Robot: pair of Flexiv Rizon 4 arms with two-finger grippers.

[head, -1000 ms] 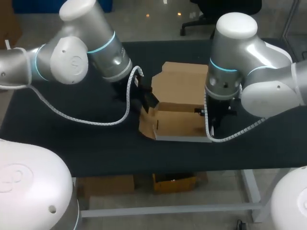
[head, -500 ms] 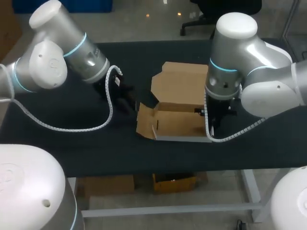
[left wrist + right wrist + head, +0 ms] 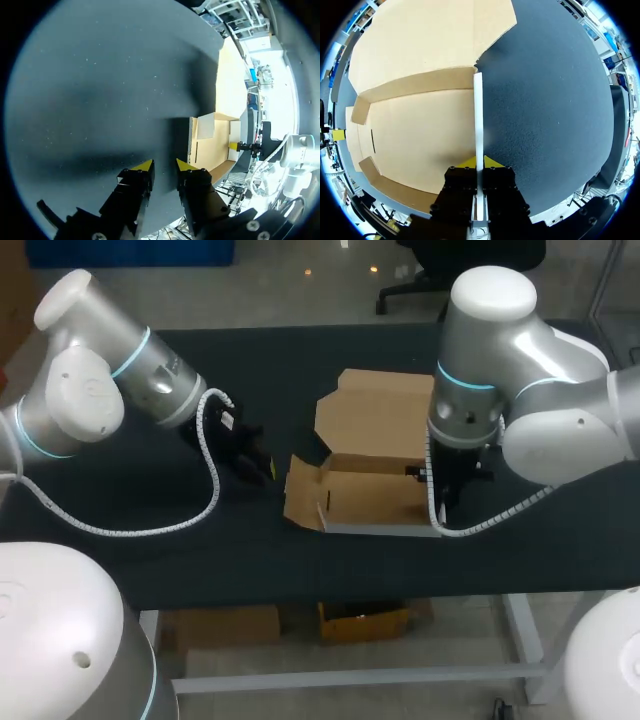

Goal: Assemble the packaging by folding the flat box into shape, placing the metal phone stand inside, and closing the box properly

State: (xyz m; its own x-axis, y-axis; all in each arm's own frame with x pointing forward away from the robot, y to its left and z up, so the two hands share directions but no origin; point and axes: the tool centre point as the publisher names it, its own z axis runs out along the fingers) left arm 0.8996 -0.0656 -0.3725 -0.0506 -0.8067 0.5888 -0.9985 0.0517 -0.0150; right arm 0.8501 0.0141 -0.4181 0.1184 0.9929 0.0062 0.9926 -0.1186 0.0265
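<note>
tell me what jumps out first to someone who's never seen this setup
A half-folded cardboard box sits open mid-table, with its lid lying flat on the far side. The right gripper pinches the box's right wall from above. The left gripper hangs open over bare table to the left of the box, touching nothing.

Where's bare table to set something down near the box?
Free: the table behind the left gripper and the box, the front strip along its near edge, and right of the right gripper. Crowded: the box's right wall, clamped by the right gripper.
</note>
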